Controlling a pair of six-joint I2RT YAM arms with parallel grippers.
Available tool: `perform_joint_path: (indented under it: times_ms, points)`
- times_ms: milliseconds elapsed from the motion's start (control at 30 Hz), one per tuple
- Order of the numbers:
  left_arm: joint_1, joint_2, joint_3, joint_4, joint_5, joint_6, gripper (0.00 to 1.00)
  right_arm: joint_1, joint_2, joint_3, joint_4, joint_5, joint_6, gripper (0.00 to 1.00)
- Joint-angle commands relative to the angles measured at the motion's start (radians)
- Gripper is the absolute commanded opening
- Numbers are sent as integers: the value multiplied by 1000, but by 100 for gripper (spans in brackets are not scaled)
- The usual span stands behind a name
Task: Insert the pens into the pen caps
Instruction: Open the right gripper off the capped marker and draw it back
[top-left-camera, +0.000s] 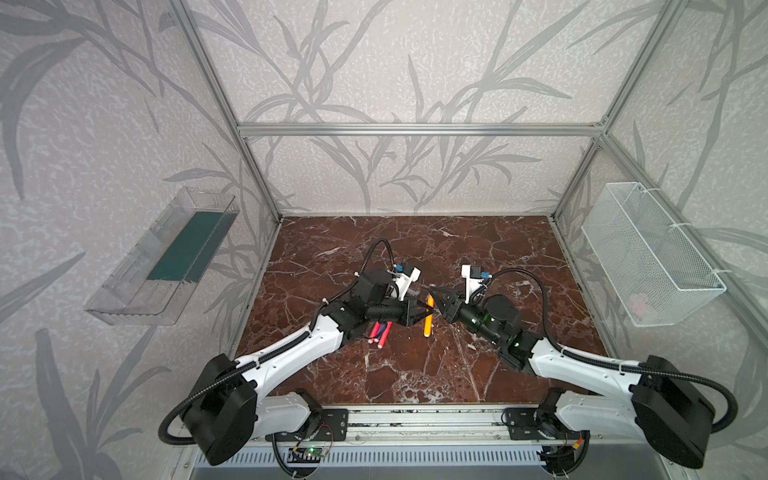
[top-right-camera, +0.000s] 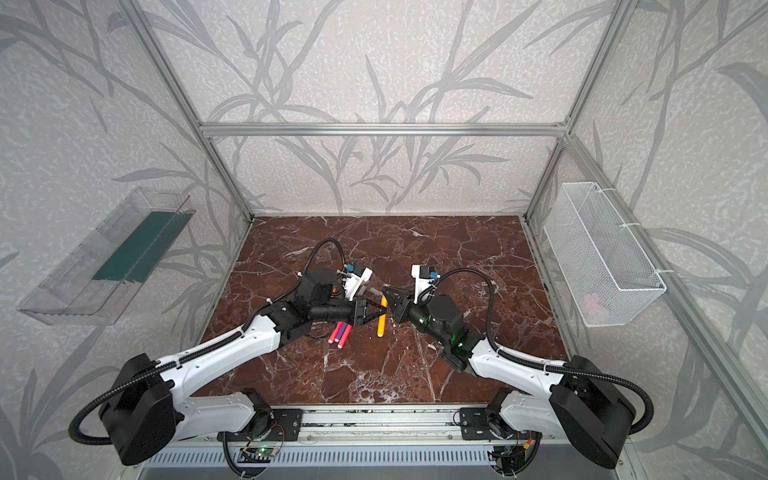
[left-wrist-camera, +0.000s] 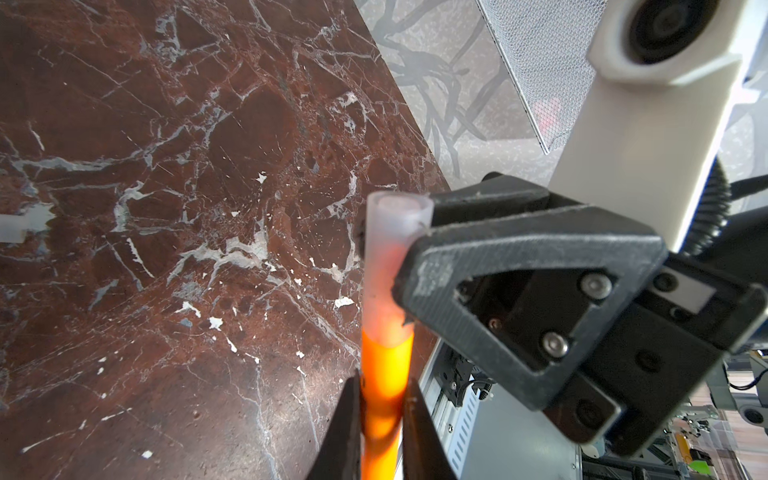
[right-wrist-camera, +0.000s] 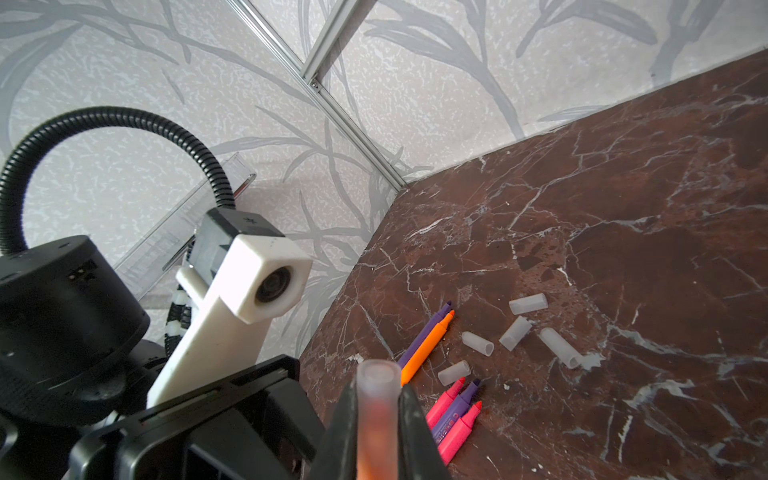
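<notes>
Print on a purple pen (right-wrist-camera: 455, 409) cannot be read. The left tool (left-wrist-camera: 380, 399) is clamped on the orange pen (left-wrist-camera: 385, 365). The right tool (right-wrist-camera: 377, 399) is closed on the translucent cap (left-wrist-camera: 390, 266) seated over its tip, above the veined marble bench (left-wrist-camera: 166, 208). Five other pens (right-wrist-camera: 459, 432) and five tubular loose caps (right-wrist-camera: 528, 303) are laid close together; bare marble is left toward the far edge.

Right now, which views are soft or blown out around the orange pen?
Left wrist: orange pen glows overexposed, its near end blurred. Right wrist: held cap soft, loose caps on the marble sharp. In both top views: even light, pen small.
</notes>
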Motion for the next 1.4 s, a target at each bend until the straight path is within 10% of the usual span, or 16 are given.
perform_joint_path:
  times_ms: [0, 533, 1367]
  points:
    - [65, -38, -11, 87, -156, -54, 0, 26, -26, -41, 9, -64, -23, 0]
    - [61, -49, -27, 150, -239, -51, 0, 68, 54, 15, 54, 60, 104, 0]
    - [72, -67, 21, 42, -237, -23, 0, 125, 45, 58, -46, 155, -34, 9]
